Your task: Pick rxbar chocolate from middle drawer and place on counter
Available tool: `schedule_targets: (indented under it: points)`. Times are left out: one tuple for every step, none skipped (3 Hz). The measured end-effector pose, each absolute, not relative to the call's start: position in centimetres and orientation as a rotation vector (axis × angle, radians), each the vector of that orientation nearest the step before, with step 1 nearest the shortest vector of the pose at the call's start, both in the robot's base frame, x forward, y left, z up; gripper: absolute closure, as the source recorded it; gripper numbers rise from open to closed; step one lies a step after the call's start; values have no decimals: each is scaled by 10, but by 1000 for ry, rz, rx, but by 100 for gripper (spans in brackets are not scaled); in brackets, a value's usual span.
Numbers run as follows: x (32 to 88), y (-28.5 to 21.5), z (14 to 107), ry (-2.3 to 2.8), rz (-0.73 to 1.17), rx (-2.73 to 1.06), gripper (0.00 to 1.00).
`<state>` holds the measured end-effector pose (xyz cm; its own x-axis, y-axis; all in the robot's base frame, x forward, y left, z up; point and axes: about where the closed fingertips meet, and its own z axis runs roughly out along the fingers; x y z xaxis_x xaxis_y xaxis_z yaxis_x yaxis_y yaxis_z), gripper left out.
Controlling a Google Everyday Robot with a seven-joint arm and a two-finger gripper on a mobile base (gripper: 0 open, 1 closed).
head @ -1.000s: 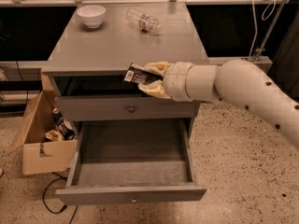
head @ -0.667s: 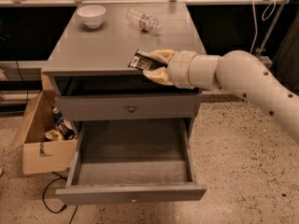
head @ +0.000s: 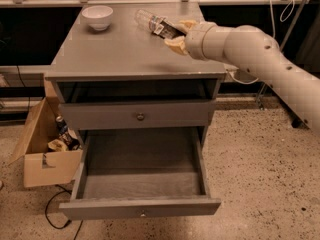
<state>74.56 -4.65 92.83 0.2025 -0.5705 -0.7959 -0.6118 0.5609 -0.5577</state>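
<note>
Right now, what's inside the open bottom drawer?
The middle drawer shows only bare floor; its front panel hides a strip. The gripper holds the rxbar chocolate over the counter.

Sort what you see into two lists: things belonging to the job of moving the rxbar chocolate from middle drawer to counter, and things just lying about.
Job: rxbar chocolate, held in the pincer above the counter; open middle drawer.

Lying about: white bowl and clear plastic bottle on the counter; cardboard box on the floor; shut drawer front above.
</note>
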Motion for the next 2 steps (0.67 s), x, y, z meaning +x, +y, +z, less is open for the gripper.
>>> schedule_targets:
  points:
    - [790, -64, 927, 1550, 44, -966, 100]
    - [823, -78, 908, 1672, 96, -880, 100]
